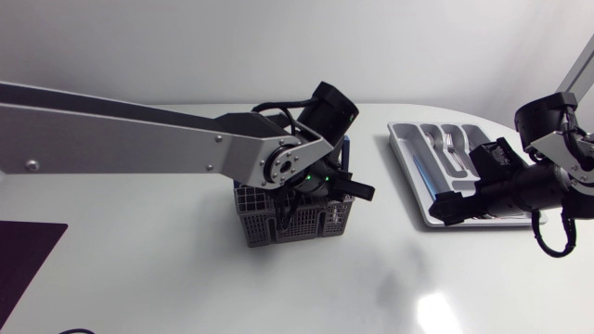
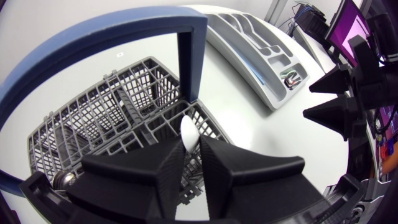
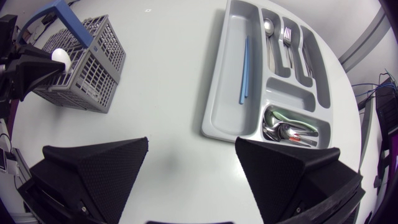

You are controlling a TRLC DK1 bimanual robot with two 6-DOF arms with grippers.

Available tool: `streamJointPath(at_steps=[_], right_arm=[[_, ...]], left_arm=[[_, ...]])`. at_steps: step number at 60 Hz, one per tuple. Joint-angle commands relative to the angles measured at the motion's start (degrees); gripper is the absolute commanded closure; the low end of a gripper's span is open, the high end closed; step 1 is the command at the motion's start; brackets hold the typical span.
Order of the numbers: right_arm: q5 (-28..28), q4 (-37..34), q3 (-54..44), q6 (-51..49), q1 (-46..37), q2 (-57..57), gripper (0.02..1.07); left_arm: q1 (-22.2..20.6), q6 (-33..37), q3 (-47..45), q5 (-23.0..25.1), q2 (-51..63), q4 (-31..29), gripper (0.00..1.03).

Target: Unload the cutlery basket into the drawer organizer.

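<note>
The grey cutlery basket (image 1: 297, 223) with a blue handle (image 2: 189, 50) stands mid-table. My left gripper (image 2: 191, 168) is down over it, its fingers pressed on both sides of a white spoon (image 2: 188, 132) that stands upright in a corner cell. From the right wrist view the spoon's bowl (image 3: 59, 56) shows above the basket (image 3: 93, 62). The grey drawer organizer (image 1: 418, 186) lies at the right. My right gripper (image 1: 455, 199) hovers open over its near end, holding nothing.
The organizer (image 3: 217, 118) holds two long blue sticks (image 3: 244, 78), a spoon (image 3: 268, 31), forks (image 3: 287, 37) and several small pieces (image 3: 289, 130) in its end compartment. A round metal piece (image 2: 62, 180) sits in another basket cell.
</note>
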Motion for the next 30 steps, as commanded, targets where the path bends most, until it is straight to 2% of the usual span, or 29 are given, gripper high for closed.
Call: streamJointPath(at_steps=[1,30], right_arm=[[-0.21,0.11,-1.58,1.39,0.33,-0.74,0.07],[-0.21,0.63,-3.16,1.48,0.50,-1.26,0.07]], left_arm=[[-0.47,1.15,-1.51,-0.64,1.33,0.57,1.00],[-0.91,0.53,-5.11,-0.64,-4.04,2.85,1.00]])
